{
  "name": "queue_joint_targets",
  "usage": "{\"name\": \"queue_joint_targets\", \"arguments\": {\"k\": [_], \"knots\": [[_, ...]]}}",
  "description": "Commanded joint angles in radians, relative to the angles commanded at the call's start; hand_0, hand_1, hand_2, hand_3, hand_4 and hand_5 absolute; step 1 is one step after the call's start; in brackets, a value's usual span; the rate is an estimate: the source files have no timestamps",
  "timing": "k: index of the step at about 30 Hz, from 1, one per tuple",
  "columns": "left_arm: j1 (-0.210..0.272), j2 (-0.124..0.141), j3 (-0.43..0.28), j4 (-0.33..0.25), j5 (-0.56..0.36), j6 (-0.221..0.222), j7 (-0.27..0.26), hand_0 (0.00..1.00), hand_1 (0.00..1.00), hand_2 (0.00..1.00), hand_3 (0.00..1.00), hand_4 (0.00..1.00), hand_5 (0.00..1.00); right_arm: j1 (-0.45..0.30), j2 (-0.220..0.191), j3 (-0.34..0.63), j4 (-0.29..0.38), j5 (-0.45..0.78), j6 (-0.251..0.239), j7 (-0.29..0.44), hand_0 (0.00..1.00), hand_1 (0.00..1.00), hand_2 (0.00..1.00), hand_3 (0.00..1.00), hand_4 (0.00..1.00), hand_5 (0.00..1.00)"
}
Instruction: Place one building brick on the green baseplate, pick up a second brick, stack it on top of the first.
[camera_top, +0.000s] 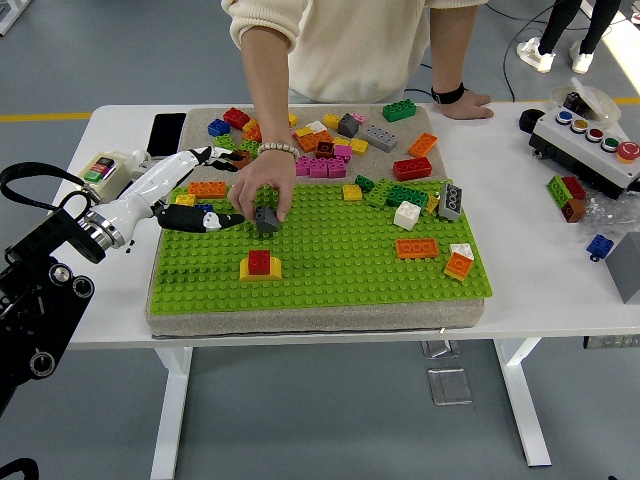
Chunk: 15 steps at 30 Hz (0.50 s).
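A red brick (259, 260) sits on top of a yellow brick (259, 271) at the front left of the green baseplate (340, 275). My left hand (218, 190) hovers over the plate's back left corner, well behind that stack, fingers spread and holding nothing. Its black thumb (215, 220) points right, toward a dark grey brick (266, 220). A person's hand (258, 192) reaches in from the far side and grips that grey brick on the plate. An orange brick (207, 188) and a blue brick (203, 209) lie under my hand.
Many loose bricks (325, 150) lie along the mat's back edge. On the right of the plate are a white brick (406, 214) and an orange brick (415, 247). A phone (165, 133), a small device (100, 170) and a button box (590, 140) sit on the table.
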Motion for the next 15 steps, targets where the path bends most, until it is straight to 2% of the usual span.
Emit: {"name": "queue_joint_targets", "arguments": {"k": [2, 3, 11, 14, 15], "knots": [[0.0, 0.0, 0.0, 0.0, -0.005, 0.007, -0.001, 0.738, 0.704, 0.636, 0.61, 0.663, 0.14, 0.0, 0.001, -0.001, 0.0, 0.0, 0.0, -0.001, 0.735, 0.637, 0.686, 0.621, 0.92, 0.478], [0.001, 0.0, -0.001, 0.0, -0.007, 0.009, -0.003, 0.684, 0.649, 0.598, 0.559, 0.541, 0.05, -0.001, 0.001, -0.002, 0.0, 0.0, -0.001, -0.001, 0.735, 0.637, 0.686, 0.619, 0.919, 0.477], [-0.001, -0.002, -0.001, 0.002, -0.015, 0.017, -0.007, 0.663, 0.64, 0.594, 0.554, 0.554, 0.044, -0.001, 0.002, -0.005, 0.0, -0.001, -0.002, -0.003, 0.735, 0.637, 0.686, 0.62, 0.919, 0.476], [-0.002, -0.001, -0.008, 0.002, -0.013, 0.002, -0.009, 0.663, 0.64, 0.594, 0.554, 0.554, 0.044, -0.001, 0.002, -0.004, 0.0, -0.001, -0.002, -0.004, 0.735, 0.637, 0.686, 0.62, 0.919, 0.476], [-0.002, -0.001, -0.009, 0.002, -0.013, -0.001, -0.01, 0.685, 0.656, 0.607, 0.572, 0.591, 0.057, -0.001, 0.002, -0.004, 0.0, -0.001, -0.002, -0.004, 0.735, 0.637, 0.686, 0.619, 0.919, 0.476]]}}
